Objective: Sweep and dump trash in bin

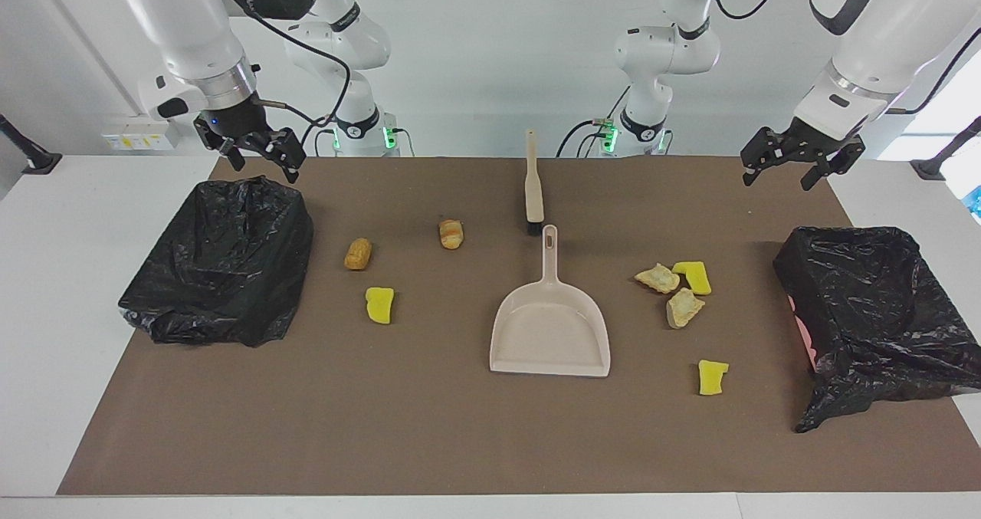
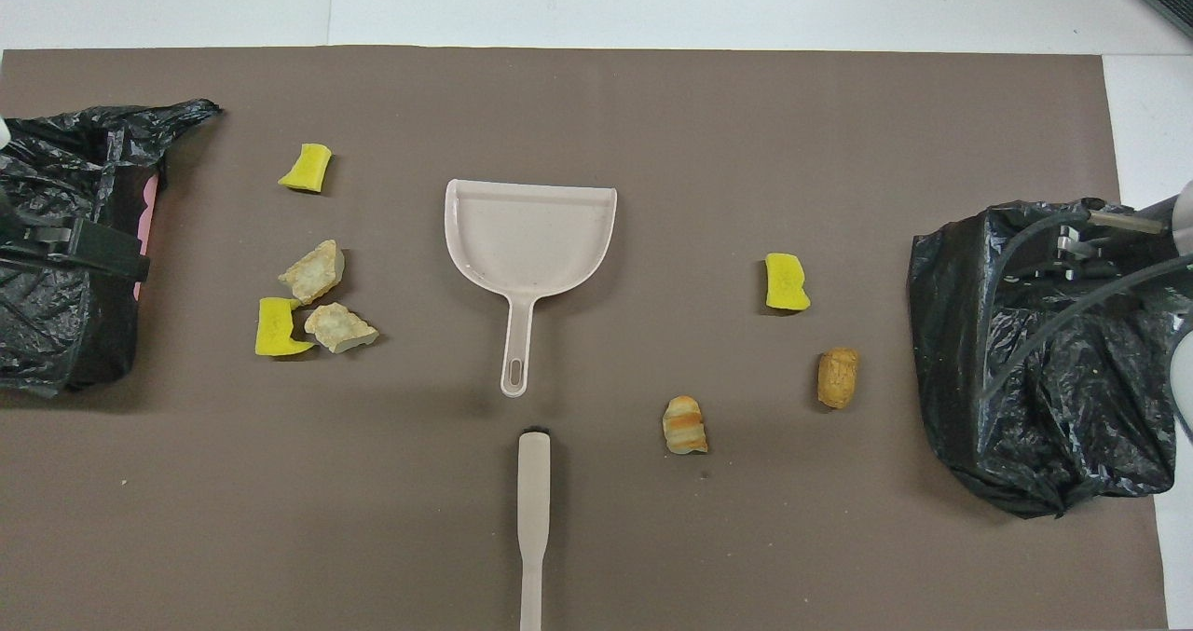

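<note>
Evidently at the very start: nothing gripped, nothing swept. Note the left gripper (image 1: 797, 168) hanging with fingers spread above the surface (image 1: 460, 442) near the bin (image 1: 874, 312) at its end, and the right gripper (image 1: 257, 151), fingers likewise spread, over the other bin (image 1: 222, 274). Find the trash in two groups, reading the facing view with the dustpan (image 1: 549, 327) as dial centre: four scraps (image 1: 684, 307) around three o'clock, three scraps (image 1: 379, 304) around nine to ten. Spot the brush (image 1: 534, 189) at twelve, bristles just off the pan's handle tip. Best to take each handle squarely, keep the pan's lip flat, and sweep in short strokes toward it.
</note>
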Controlling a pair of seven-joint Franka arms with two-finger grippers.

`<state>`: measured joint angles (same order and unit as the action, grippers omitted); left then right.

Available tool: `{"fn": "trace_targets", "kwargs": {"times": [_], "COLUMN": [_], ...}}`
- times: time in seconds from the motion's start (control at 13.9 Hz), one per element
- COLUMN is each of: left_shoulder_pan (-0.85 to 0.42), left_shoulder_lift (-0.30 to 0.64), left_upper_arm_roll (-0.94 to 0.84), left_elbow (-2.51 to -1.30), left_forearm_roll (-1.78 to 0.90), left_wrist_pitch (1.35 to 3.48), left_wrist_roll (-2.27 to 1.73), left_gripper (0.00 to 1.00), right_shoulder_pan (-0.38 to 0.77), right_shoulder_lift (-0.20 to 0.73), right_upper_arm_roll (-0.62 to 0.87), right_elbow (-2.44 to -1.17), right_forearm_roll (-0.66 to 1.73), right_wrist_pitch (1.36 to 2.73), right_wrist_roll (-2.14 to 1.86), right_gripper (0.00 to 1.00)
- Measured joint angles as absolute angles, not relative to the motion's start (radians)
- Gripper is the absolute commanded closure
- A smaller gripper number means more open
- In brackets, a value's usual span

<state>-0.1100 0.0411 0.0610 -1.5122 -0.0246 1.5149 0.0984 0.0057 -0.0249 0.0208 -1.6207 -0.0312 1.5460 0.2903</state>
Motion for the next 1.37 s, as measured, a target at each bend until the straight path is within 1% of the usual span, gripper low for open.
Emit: {"fn": "trace_targets", "kwargs": {"times": [0.72, 1.08, 1.23, 1.37], "left_shoulder_pan": [-0.111, -0.118, -0.151, -0.211], "left_shoulder_lift": [0.041, 0.028, 0.007, -0.023], "left_upper_arm_roll": [0.058, 0.044, 0.041, 0.037], "left_elbow": [-1.518, -1.551, -1.585, -1.631], "left_forearm_roll": [-0.025, -0.081, -0.092, -0.093], "left_wrist_pitch": [1.5, 1.498, 1.5, 1.523], "left_wrist_roll": [0.102, 0.104, 0.104, 0.098], "left_gripper": [0.0, 0.0, 0.0, 0.0], "right_shoulder_pan": [0.019, 0.015, 0.015, 0.015], "right_shoulder_lift": [-0.025, -0.025, -0.025, -0.025], "right_upper_arm_roll": [0.017, 0.012, 0.012, 0.012], "right_elbow": [-1.621, -1.62, -1.62, -1.62], "right_forearm_roll": [-0.031, -0.031, -0.031, -0.031], "right_wrist_pitch": [1.546, 1.546, 1.546, 1.546], "right_wrist_roll": [0.29, 0.29, 0.29, 0.29], "right_gripper": [0.0, 0.0, 0.0, 0.0]}}
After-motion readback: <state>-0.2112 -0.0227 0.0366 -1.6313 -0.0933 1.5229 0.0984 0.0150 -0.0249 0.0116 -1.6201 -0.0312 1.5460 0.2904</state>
